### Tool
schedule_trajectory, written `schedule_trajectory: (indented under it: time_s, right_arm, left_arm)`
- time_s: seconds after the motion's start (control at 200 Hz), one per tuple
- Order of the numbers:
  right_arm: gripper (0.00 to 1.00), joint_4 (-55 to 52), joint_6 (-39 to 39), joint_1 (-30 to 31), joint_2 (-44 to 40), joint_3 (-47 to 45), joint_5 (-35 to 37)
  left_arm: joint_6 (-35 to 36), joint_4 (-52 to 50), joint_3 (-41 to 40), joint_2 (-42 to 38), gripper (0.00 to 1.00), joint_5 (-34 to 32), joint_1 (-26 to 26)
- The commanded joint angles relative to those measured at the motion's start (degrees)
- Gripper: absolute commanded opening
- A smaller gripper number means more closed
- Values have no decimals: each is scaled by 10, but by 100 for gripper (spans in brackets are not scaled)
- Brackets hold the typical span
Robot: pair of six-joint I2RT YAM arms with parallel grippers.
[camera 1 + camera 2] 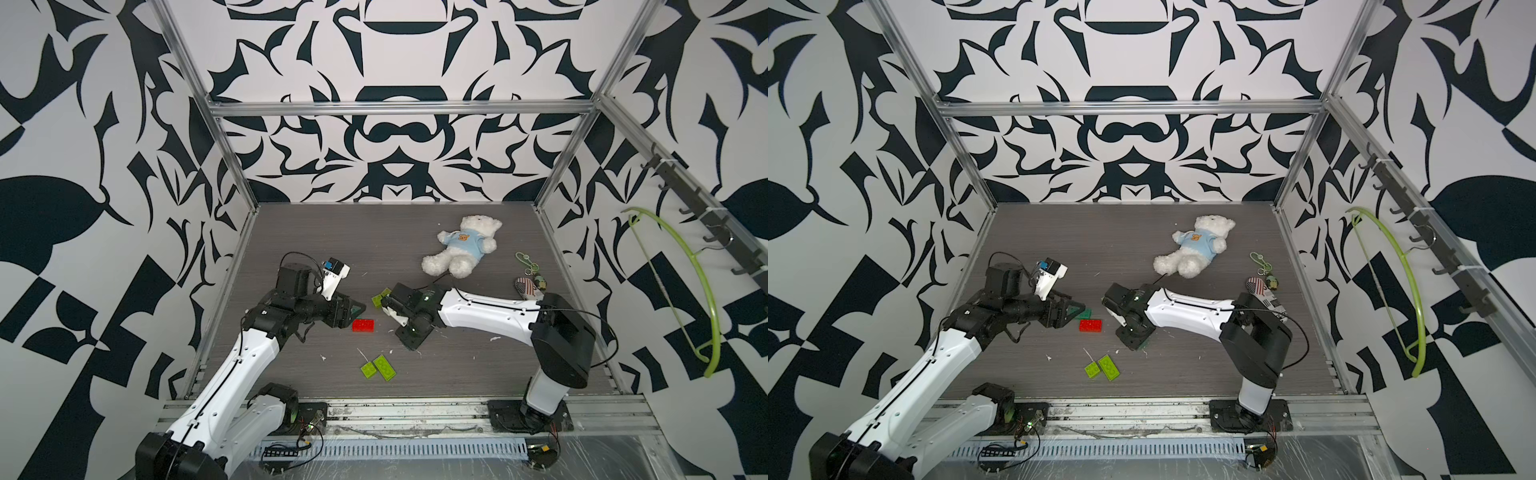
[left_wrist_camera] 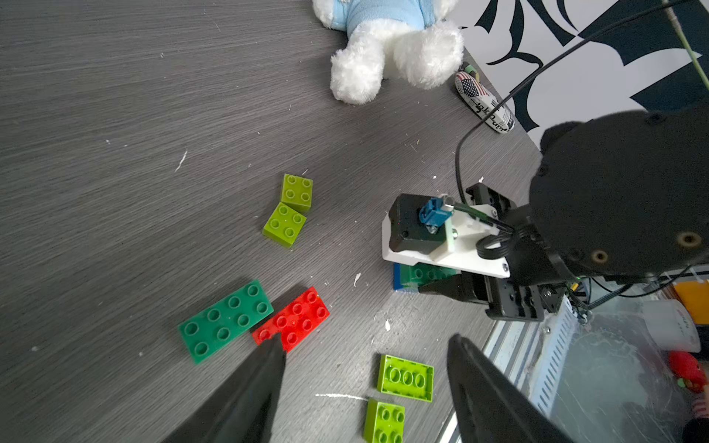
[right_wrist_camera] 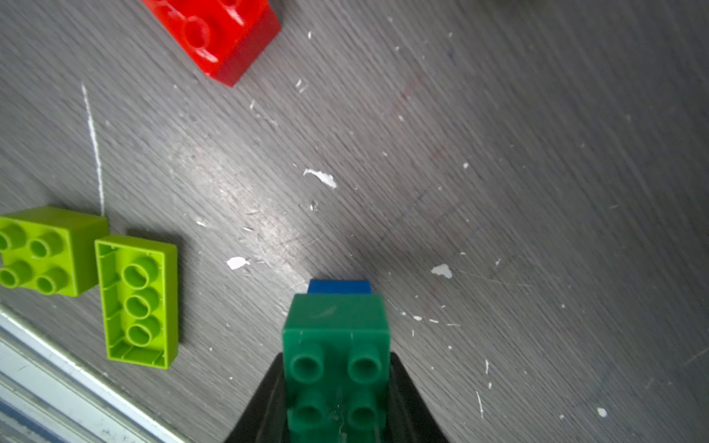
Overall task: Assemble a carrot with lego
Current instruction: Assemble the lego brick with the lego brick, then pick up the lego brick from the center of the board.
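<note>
The carrot is a short stack, a dark green brick [image 3: 335, 345] on a blue one [image 3: 339, 287]. My right gripper [image 3: 335, 383] is shut on it, low at the table; it also shows as the stack [image 2: 422, 275] in the left wrist view. My left gripper [image 2: 364, 345] hangs open above the table, one fingertip [image 2: 270, 356] over the edge of the red lego brick [image 2: 293, 320] [image 1: 363, 325]. A dark green oblong brick [image 2: 226, 320] lies against the red one. Two lime square bricks [image 2: 291, 209] [image 1: 380, 298] sit together. A lime oblong brick [image 2: 404, 377] lies upside down beside another lime square [image 2: 383, 422].
A white teddy bear [image 1: 461, 245] in a blue shirt lies at the back right. A keychain with a flag charm [image 1: 530, 284] lies near the right wall. A green hanger [image 1: 702, 291] hangs on that wall. A metal rail [image 1: 415, 411] runs along the front edge.
</note>
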Motion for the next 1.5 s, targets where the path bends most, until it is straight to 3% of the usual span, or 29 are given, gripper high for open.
schedule_trajectory:
  time_s: [0.0,0.34,0.49,0.56,0.61,0.745,0.96,1.165,1.245,1.36,1.495]
  right_arm:
    - [32,-33,-10,3,39,-46,-8]
    - [61,-18,-20,3,-58,-3,-33]
    - [69,-10,-22,-4,-121,-4,-44]
    - [70,13,-20,-25,-161,-13,-64]
    - [70,47,-14,-50,-187,-26,-87]
    - [69,119,1,-114,-211,-48,-116]
    - [66,161,10,-145,-204,-76,-85]
    - [66,197,6,-174,-240,-130,-95]
    - [65,210,7,-195,-263,-150,-96]
    - [65,223,6,-226,-305,-181,-106]
    - [64,231,3,-248,-344,-205,-113]
  left_arm:
    - [-2,6,9,-9,74,-2,-2]
    - [-44,18,22,-9,75,-35,-2]
    - [-136,33,29,1,75,-104,-2]
    - [-236,16,36,21,75,-167,-2]
    - [-263,-5,49,49,75,-173,-2]
    - [-281,-30,64,122,72,-199,-18]
    - [-279,-66,80,193,73,-236,-27]
    - [-191,-85,143,274,71,-127,-77]
    - [-107,-106,178,316,68,-82,-101]
    - [67,-156,231,332,69,-108,-150]
    - [285,-168,202,318,73,-198,-168]
